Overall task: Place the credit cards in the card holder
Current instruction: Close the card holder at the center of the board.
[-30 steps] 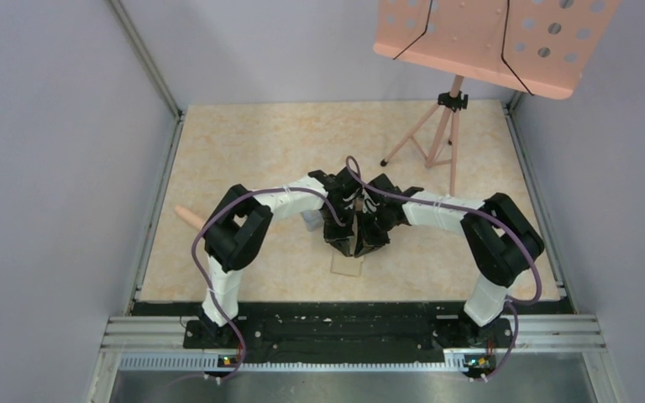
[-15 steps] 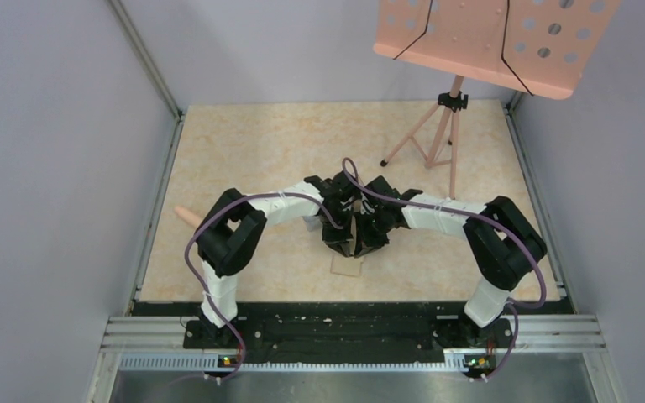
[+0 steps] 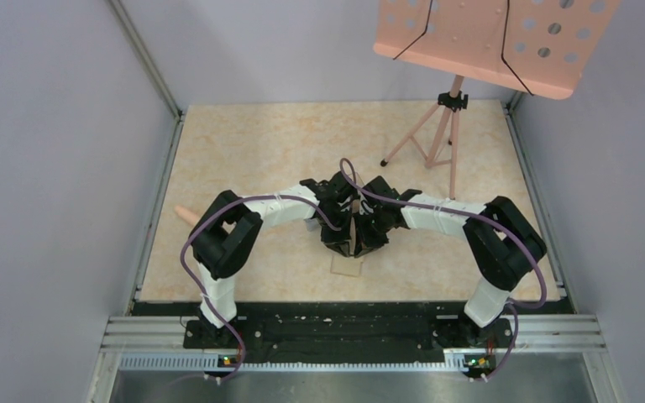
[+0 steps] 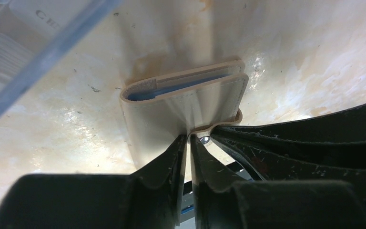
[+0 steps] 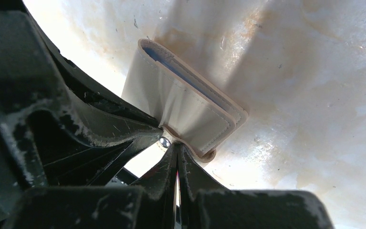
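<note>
White arms [image 3: 285,205], black joints [image 3: 228,243], purple cables [image 3: 186,256].

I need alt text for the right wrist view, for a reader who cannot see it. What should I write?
The right gripper, jaws shut, pinches the near edge of the folded tan card holder, which shows blue inside along its far edge. The left gripper meets the same edge from the left. Behind is a glossy beige table.
</note>
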### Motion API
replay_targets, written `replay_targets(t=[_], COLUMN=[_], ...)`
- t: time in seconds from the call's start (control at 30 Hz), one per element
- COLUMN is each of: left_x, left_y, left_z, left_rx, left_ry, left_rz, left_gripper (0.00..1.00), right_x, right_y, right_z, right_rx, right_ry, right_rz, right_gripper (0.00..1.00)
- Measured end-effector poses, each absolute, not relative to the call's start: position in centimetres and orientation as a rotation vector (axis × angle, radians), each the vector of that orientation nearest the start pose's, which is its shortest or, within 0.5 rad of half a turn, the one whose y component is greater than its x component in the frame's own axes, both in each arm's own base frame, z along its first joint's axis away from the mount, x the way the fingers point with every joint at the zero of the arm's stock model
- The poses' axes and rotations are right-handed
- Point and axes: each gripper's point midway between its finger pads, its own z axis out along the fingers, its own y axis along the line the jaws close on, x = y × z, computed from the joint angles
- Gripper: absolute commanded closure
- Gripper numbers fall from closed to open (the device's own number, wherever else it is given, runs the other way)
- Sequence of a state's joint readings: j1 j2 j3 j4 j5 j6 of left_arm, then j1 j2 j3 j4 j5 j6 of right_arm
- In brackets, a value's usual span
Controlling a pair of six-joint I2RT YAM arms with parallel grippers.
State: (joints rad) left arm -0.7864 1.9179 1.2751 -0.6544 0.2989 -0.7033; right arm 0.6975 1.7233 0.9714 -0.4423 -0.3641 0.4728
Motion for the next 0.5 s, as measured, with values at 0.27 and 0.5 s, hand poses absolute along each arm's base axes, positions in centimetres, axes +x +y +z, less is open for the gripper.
replay_targets(t=[0.27, 0.5], left_x=[20.88, 20.88], left_y=[-31.91, -31.97], left_z=[3.08, 3.00], left_rx=[0.196, 0.196], left_ry=[3.068, 3.075], left_rz=[-0.645, -0.642], left_gripper=[0.71, 0.75], right_x=[20.19, 20.16], right_y=[27.41, 27.41], right_z=[2.20, 2.18], right_rx=[-0.442, -0.437], right_ry=[2.911, 2.914], right_rz=[0.755, 0.755], right_gripper=[1.00, 1.00])
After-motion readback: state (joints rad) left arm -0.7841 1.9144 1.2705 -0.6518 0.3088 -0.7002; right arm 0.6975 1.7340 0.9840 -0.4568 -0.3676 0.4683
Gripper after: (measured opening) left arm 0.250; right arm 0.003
